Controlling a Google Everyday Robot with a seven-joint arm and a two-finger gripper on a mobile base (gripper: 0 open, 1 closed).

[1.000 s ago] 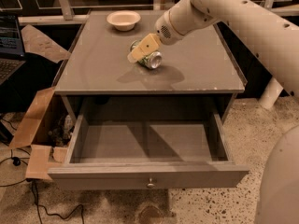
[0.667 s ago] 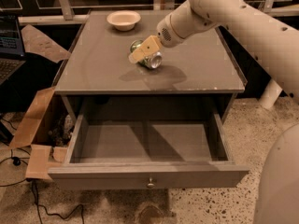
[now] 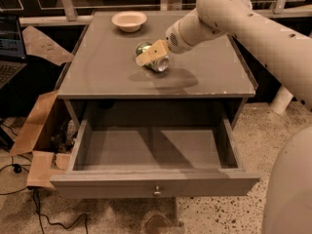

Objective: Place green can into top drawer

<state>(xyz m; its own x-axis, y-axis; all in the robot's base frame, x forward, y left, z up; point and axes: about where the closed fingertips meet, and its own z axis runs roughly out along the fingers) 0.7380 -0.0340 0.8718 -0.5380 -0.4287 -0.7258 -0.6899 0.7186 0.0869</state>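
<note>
Tool (image 3: 152, 56) barely shifted, green can (image 3: 159, 64) right beneath it on cabinet top (image 3: 107, 67), grip unclear.

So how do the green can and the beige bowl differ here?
The green can is mottled green with silver ends; the bowl is plain beige. The can is tipped sideways; the bowl sits upright. The gripper, over the middle of the cabinet top, has its fingers open around the can; the bowl stands free near the back edge. Both are small.
</note>
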